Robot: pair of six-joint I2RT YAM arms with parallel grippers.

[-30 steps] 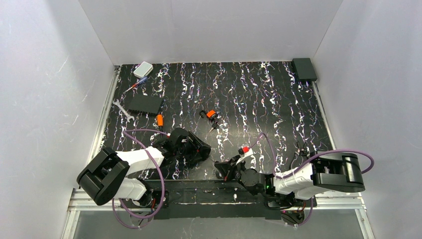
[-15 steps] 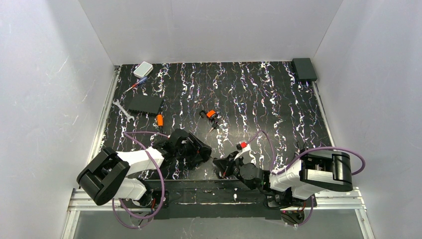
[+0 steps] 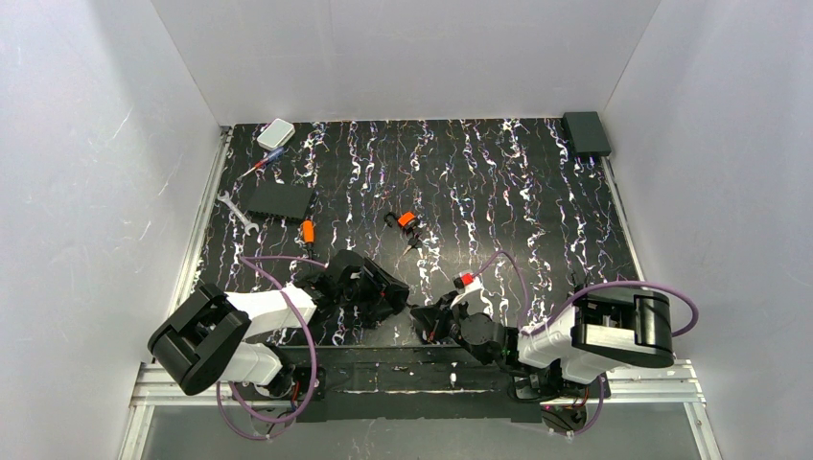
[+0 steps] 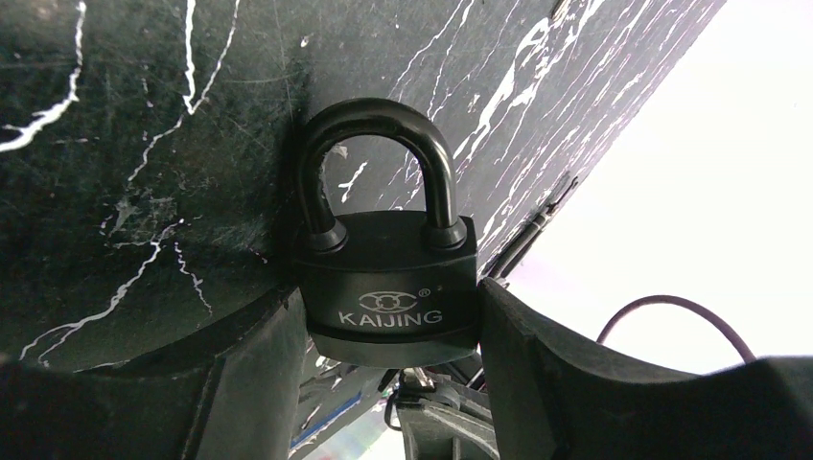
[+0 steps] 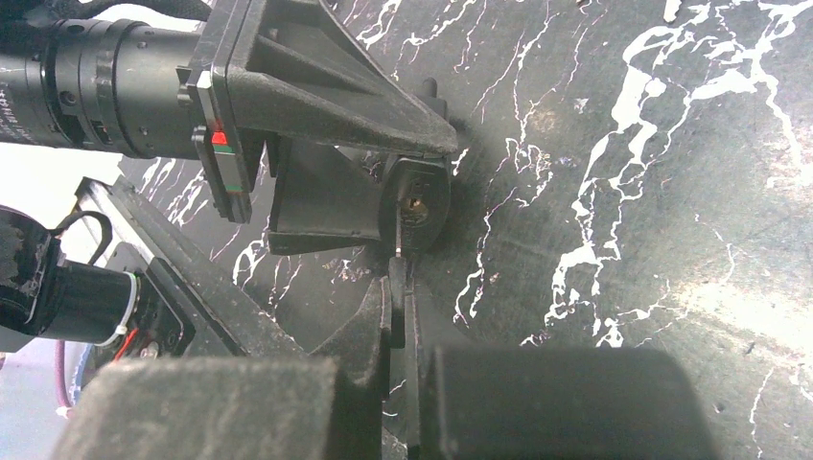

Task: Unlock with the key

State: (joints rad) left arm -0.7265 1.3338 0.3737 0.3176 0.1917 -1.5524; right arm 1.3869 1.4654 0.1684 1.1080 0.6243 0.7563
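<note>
Comparing the overhead view with the one a second earlier, the right arm has swung inward along the near edge of the counter [image 3: 537,192]. This has brought the right claw [image 3: 429,324] closer to the left claw [image 3: 393,293]. The left arm has not shifted.

Left claw: grasping the padlock [image 4: 388,278] by the sides of its body, one finger on each flank. The shackle is seated in both holes, so the padlock is locked. It is held low over the counter with its underside turned toward the right arm.

Right claw: clenched. A thin pale blade stands out from between its fingertips; this appears to be the key [image 5: 395,266], with its dark head showing between the fingertips.

Alignment: in the right wrist view the keyway [image 5: 414,205] faces the camera. The blade tip sits at the lower edge of the padlock body, just beside the keyway and not yet in it.

Assessment: the approach is nearly complete. Insertion calls for a small correction toward the keyway, then a straight push. A skewed entry could push the padlock askew in its grip.
</note>
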